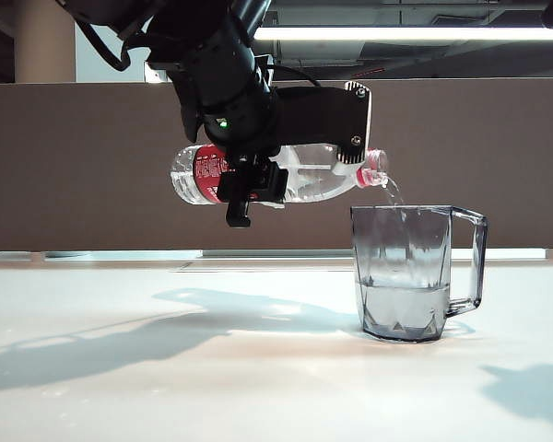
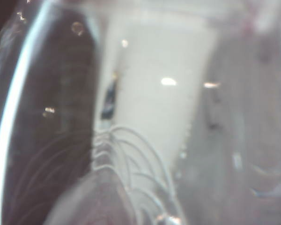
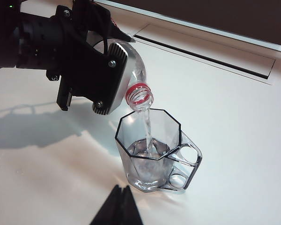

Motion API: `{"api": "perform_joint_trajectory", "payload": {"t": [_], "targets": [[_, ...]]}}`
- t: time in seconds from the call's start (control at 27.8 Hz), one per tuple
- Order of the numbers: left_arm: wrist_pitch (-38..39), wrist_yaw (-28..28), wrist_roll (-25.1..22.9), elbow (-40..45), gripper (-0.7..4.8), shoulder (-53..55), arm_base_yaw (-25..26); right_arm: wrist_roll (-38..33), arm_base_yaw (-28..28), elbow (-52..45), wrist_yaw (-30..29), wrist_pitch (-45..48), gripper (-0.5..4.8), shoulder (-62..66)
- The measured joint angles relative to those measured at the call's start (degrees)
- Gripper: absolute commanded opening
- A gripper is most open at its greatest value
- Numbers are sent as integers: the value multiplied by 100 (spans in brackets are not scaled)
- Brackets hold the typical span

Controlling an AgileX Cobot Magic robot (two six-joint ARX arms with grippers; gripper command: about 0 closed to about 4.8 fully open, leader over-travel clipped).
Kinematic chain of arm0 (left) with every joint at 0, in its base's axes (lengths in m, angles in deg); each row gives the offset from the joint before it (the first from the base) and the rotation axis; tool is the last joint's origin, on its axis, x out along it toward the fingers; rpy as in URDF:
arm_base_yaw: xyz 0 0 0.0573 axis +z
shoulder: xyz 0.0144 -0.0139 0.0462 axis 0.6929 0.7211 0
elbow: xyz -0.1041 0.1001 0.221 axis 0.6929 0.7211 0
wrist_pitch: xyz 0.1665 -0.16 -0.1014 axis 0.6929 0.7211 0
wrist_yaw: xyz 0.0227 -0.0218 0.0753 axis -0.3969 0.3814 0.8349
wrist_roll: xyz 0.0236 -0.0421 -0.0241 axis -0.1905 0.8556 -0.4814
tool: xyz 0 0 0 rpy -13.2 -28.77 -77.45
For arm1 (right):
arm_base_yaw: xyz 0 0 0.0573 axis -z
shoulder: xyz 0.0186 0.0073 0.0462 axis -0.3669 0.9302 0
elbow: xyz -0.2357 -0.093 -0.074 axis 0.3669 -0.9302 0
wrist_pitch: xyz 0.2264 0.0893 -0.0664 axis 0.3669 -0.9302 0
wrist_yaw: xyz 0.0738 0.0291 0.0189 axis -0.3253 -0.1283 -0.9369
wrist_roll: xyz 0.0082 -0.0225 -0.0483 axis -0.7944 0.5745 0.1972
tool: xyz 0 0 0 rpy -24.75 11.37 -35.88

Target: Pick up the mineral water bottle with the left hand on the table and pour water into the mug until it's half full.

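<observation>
My left gripper point(image 1: 249, 189) is shut on the mineral water bottle point(image 1: 306, 172), which it holds lying almost level above the table point(image 1: 166, 387). The bottle's open, red-ringed mouth point(image 3: 139, 96) hangs just over the mug's rim. A thin stream of water point(image 3: 147, 129) falls from it into the mug point(image 1: 410, 276). The mug stands upright with its handle away from the left arm. Water point(image 1: 404, 308) fills roughly its lower third. In the left wrist view the bottle point(image 2: 150, 117) fills the picture as a blur. My right gripper point(image 3: 121, 188) is shut and empty, hovering short of the mug.
A brown partition point(image 1: 74, 166) runs behind the table. A long recessed slot point(image 3: 201, 51) lies in the tabletop near its far edge. The left arm's shadow point(image 1: 120, 336) falls on the table beside the mug.
</observation>
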Motion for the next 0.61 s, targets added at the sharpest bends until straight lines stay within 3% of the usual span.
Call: {"api": "perform_joint_trajectory", "payload": {"t": [0.61], "targets": [[-17, -4, 66, 0, 214, 0, 0, 0, 0, 0, 0, 0, -3, 2]]}}
